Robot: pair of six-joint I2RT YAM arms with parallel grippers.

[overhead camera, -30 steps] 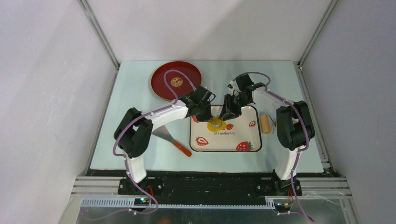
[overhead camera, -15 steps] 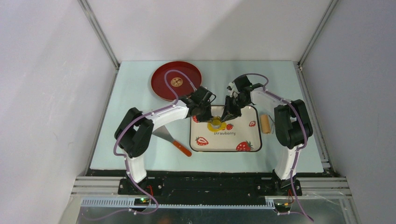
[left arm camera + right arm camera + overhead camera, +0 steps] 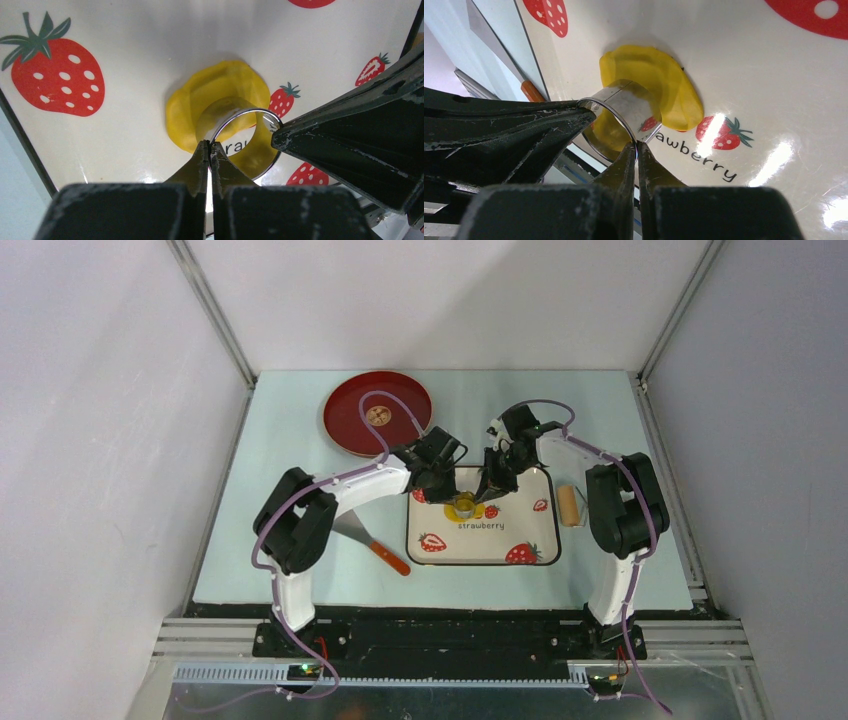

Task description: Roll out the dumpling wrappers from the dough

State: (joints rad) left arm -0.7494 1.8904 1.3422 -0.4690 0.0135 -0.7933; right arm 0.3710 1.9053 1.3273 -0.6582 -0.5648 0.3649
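Observation:
The dough [image 3: 463, 511] is a flattened yellow patch on the strawberry tray [image 3: 530, 535]. A metal ring cutter [image 3: 465, 504] stands in it. In the left wrist view my left gripper [image 3: 210, 146] is shut on the near rim of the ring cutter [image 3: 246, 111], with the dough [image 3: 215, 87] behind. In the right wrist view my right gripper [image 3: 636, 147] is shut on the opposite rim of the ring cutter [image 3: 624, 100], over the dough [image 3: 664, 75]. Tray print shows through the ring. I see no separate dumpling wrapper disc.
A red plate [image 3: 377, 412] lies at the back left. A spatula with an orange handle [image 3: 375, 543] lies left of the tray. The wooden roller [image 3: 568, 506] lies right of the tray. Walls stand close on three sides.
Both arms' elbows have shifted slightly inward. My left gripper stays pinched on the ring cutter and my right gripper has just closed on it, over the dough, which has barely moved.

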